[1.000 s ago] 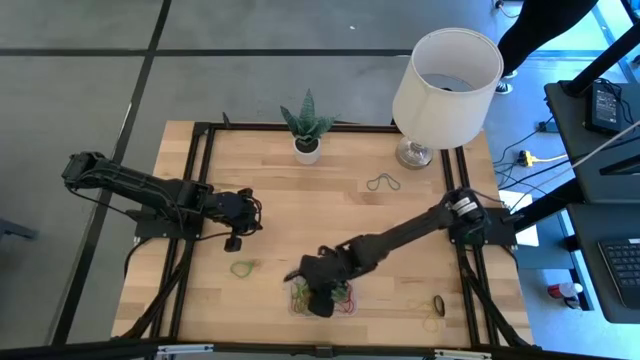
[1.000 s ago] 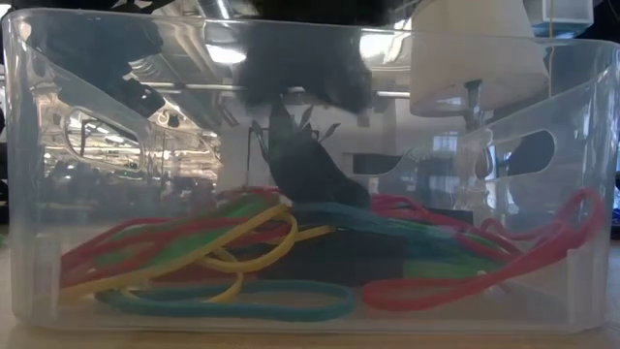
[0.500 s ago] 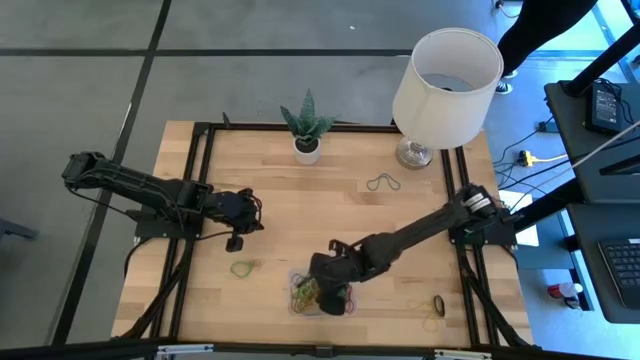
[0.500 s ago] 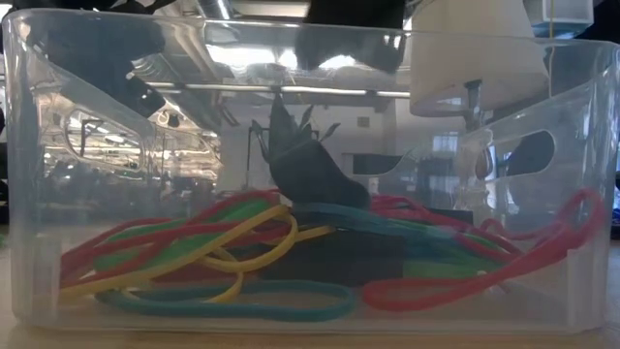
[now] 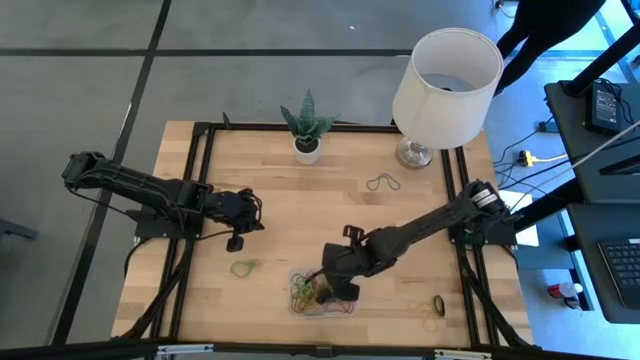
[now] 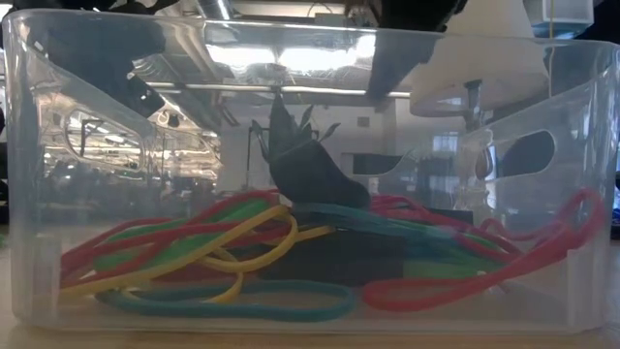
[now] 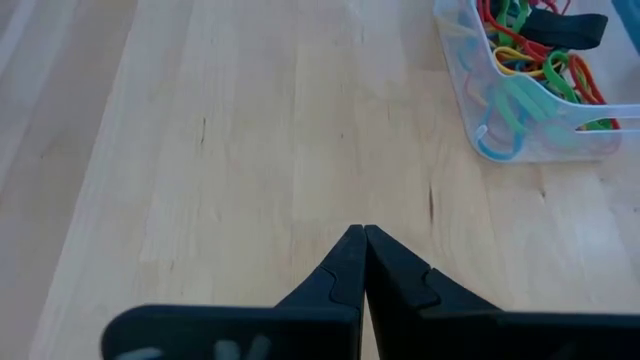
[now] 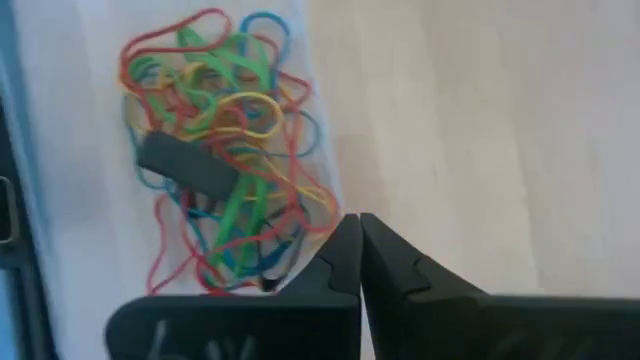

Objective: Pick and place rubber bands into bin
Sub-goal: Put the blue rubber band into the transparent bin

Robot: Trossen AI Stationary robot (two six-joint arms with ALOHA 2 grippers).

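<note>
The clear bin (image 5: 300, 303) sits near the table's near edge and holds a tangle of red, green, yellow and blue rubber bands (image 8: 222, 150) with a black chunky piece (image 8: 186, 165) among them. The bands (image 6: 242, 254) lie on the bin's floor. My right gripper (image 5: 335, 288) hovers shut over the bin's right side, its fingertips (image 8: 352, 222) empty. My left gripper (image 5: 235, 241) waits shut (image 7: 360, 236) over bare wood, left of the bin (image 7: 530, 100). Loose bands lie flat on the table: a green one (image 5: 241, 268), a grey one (image 5: 383, 183) and a yellow one (image 5: 431, 323).
A white plant pot (image 5: 307, 148) and a lamp (image 5: 445, 75) stand at the far edge. A small black ring (image 5: 438, 303) lies near the yellow band. Open wood lies between the two arms and right of the bin. A person stands beyond the far right corner.
My right gripper has risen higher above the bin and drawn back toward the table's right and far side. In the low view its dark shape has moved to the right, near the bin's rim. The bands in the bin lie as before.
</note>
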